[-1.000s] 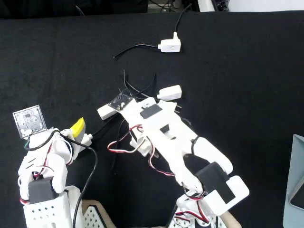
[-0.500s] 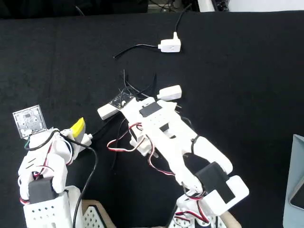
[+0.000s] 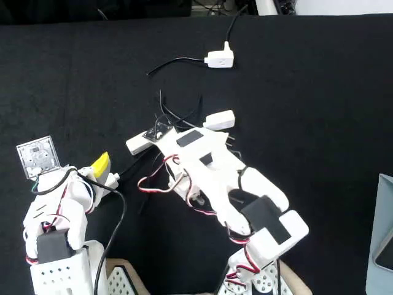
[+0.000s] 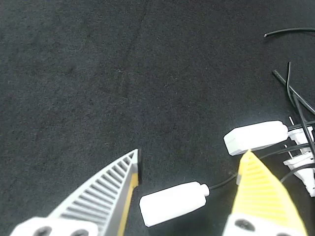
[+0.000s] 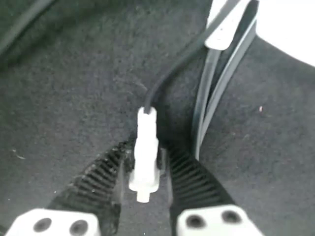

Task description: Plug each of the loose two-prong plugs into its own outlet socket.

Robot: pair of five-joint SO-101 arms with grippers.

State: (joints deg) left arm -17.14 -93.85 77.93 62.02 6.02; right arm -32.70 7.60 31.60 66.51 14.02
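Observation:
My right gripper (image 5: 146,150) is shut on a small white two-prong plug (image 5: 145,160) whose black cable runs away from the jaws. In the high view this gripper (image 3: 156,131) sits mid-table between two white outlet sockets, one (image 3: 140,144) to its left and another (image 3: 220,120) to its right. My left gripper (image 4: 192,155) stands open near the front left, with a white socket (image 4: 172,202) lying on the cloth between its grey finger (image 4: 106,196) and yellow finger (image 4: 261,191). Another white socket (image 4: 256,136) lies just beyond it.
A third white socket (image 3: 219,59) with its own cable lies at the back of the black cloth. Loose black wires (image 3: 178,114) tangle around the middle sockets. A small square board (image 3: 38,156) sits at the left, and a grey bin edge (image 3: 384,233) at the right.
The right arm has swung slightly to the left, and its gripper has shifted a little with the plug. The left arm has stayed still.

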